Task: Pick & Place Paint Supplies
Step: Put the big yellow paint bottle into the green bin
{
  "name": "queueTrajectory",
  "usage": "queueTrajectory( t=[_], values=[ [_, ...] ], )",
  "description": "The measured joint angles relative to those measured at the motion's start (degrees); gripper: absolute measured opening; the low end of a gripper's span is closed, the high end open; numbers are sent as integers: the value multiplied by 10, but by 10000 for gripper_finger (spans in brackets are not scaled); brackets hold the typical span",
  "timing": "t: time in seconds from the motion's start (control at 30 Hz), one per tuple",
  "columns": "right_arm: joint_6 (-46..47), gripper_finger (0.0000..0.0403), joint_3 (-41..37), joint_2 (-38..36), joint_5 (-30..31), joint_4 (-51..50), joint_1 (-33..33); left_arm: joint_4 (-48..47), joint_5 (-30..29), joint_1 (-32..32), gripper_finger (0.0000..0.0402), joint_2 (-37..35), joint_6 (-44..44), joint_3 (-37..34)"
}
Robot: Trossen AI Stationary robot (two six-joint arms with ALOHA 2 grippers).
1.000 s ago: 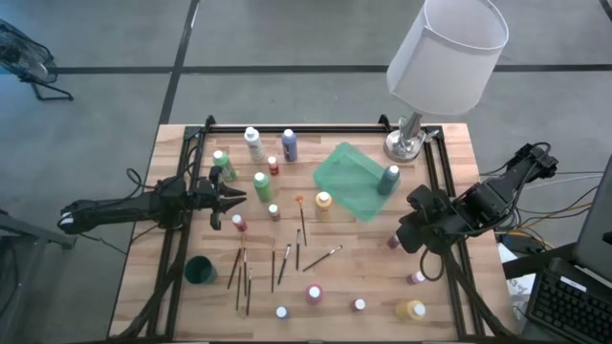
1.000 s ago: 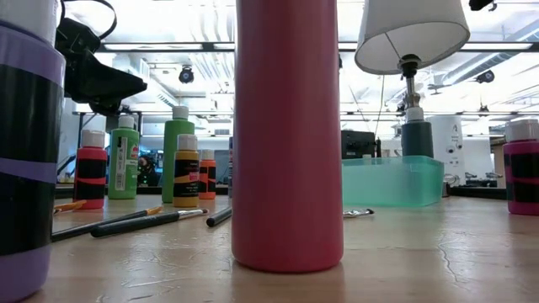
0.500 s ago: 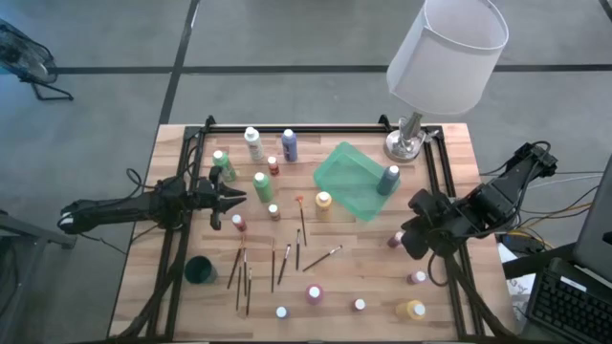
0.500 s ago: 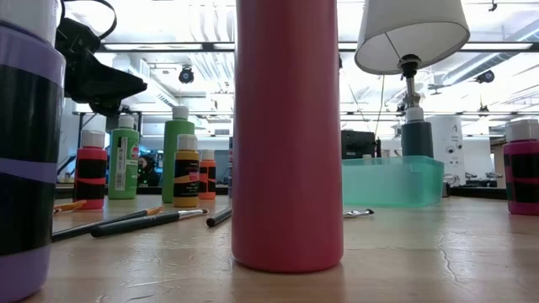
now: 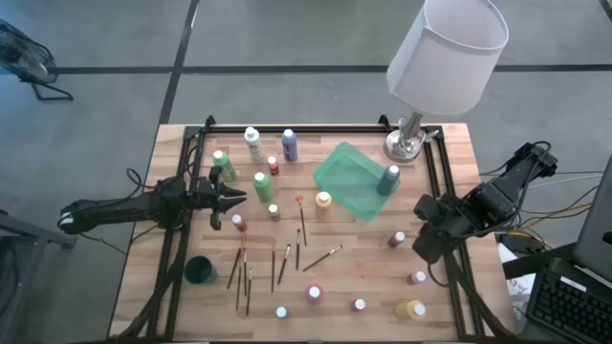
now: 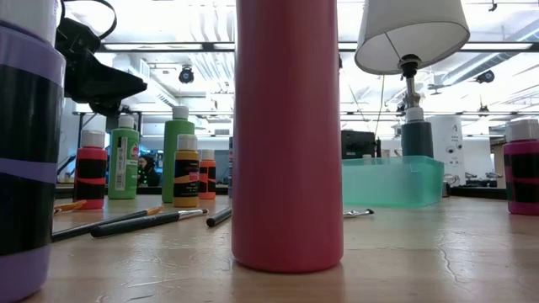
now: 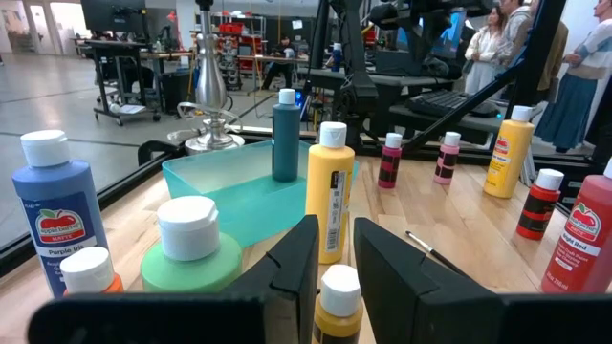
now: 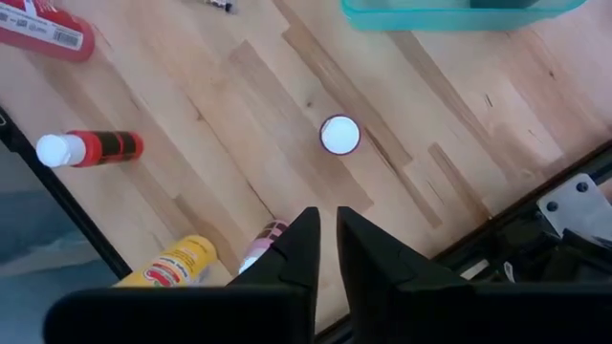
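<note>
Many white-capped paint bottles stand upright on the wooden table [image 5: 449, 143], and several thin brushes [image 5: 284, 263] lie flat near its front. A grey-blue bottle [image 5: 388, 178] stands in the green tray [image 5: 344, 172]. My left gripper [image 5: 239, 198] hovers level among the left-hand bottles, fingers [image 7: 304, 258] a narrow gap apart, with a small yellow bottle's cap [image 7: 339, 287] just beyond them. My right gripper [image 5: 427, 244] points down above the table's right side, narrowly open [image 8: 328, 234] and holding nothing. A dark pink bottle [image 5: 397, 239] stands beside it, its white cap [image 8: 339, 135] ahead of the fingertips.
A lamp stands at the far right, its base [image 5: 405, 145] on the table and its shade [image 5: 447, 53] high above the tray. A dark green cup [image 5: 200, 270] sits near the front left. Red [image 5: 417, 277] and yellow [image 5: 413, 310] bottles stand near the right gripper. Black frame rails [image 5: 435, 182] edge the table.
My right gripper has tipped and turned at the wrist, and its head has shifted a little toward the table's right edge. It has come off from over the dark pink bottle, which stands where it was and now shows whole.
</note>
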Motion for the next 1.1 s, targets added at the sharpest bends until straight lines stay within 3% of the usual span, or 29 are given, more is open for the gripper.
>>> queueTrajectory(
  t=[0.37,0.53,0.7,1.1],
  values=[
    [15,160,-19,1,-5,10,0,0,0,0,76,0,0,0],
    [34,204,-19,1,25,13,0,0,0,0,76,0,0,0],
    [36,228,-25,1,54,14,-4,0,0,0,76,0,0,0],
    [29,258,-75,1,45,47,-20,0,0,0,76,0,0,0]
  ],
)
